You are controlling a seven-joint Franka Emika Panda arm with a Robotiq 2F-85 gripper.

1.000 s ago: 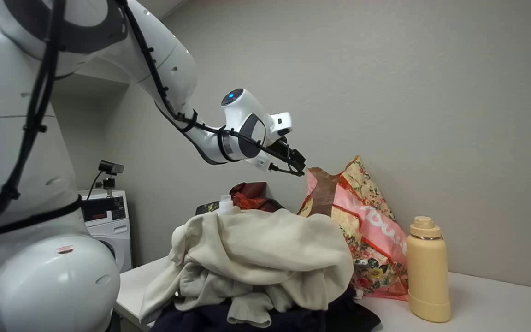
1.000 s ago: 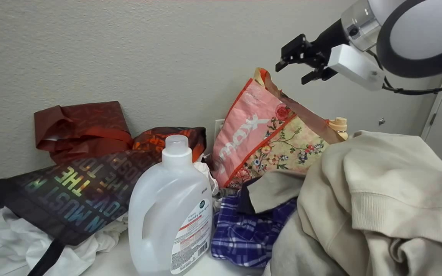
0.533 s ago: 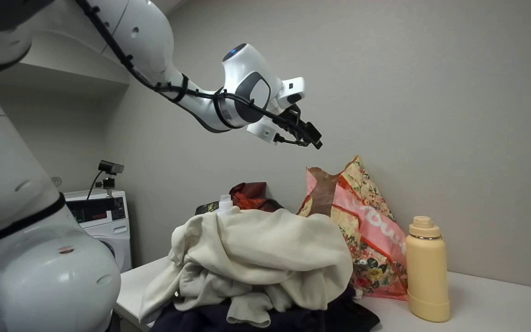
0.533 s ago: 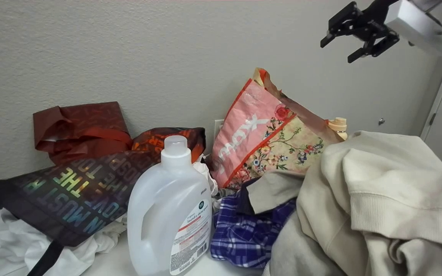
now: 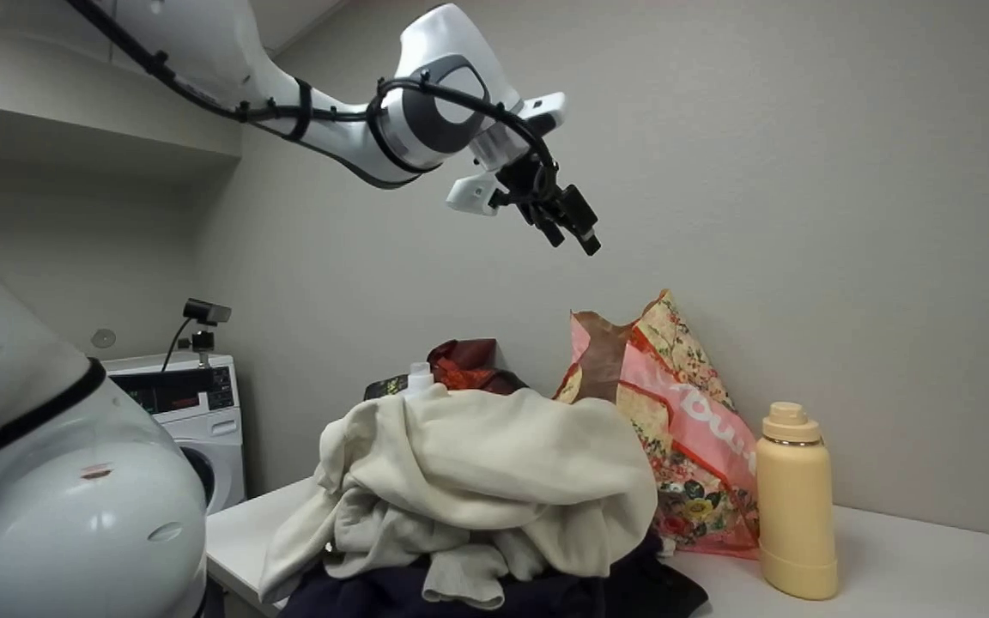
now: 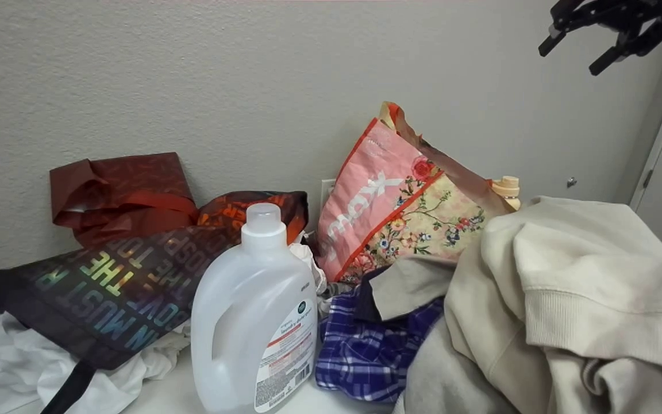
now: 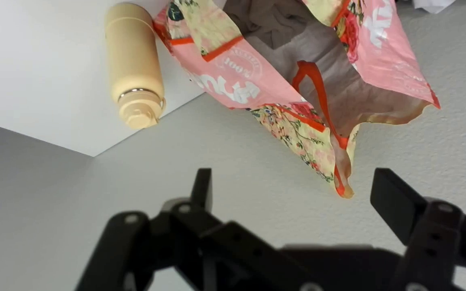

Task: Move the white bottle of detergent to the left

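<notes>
Jaws stand wide apart; gripper (image 6: 570,60) hangs higher than the floral bag (image 6: 400,221), well clear of it. White bottle of detergent (image 6: 273,299) stands upright near the bag, to its left as both exterior views show it. Yellow bottle (image 5: 797,515) stands upright just beside the bag, on the opposite side. Cream garment (image 5: 503,455) lies heaped partly in front of the bag in an exterior view, hiding all but the detergent's top.

The air above the white detergent bottle (image 6: 256,293) is free; a lettered bag (image 6: 121,287) crowds its handle side, plaid cloth (image 6: 374,345) its label side.
</notes>
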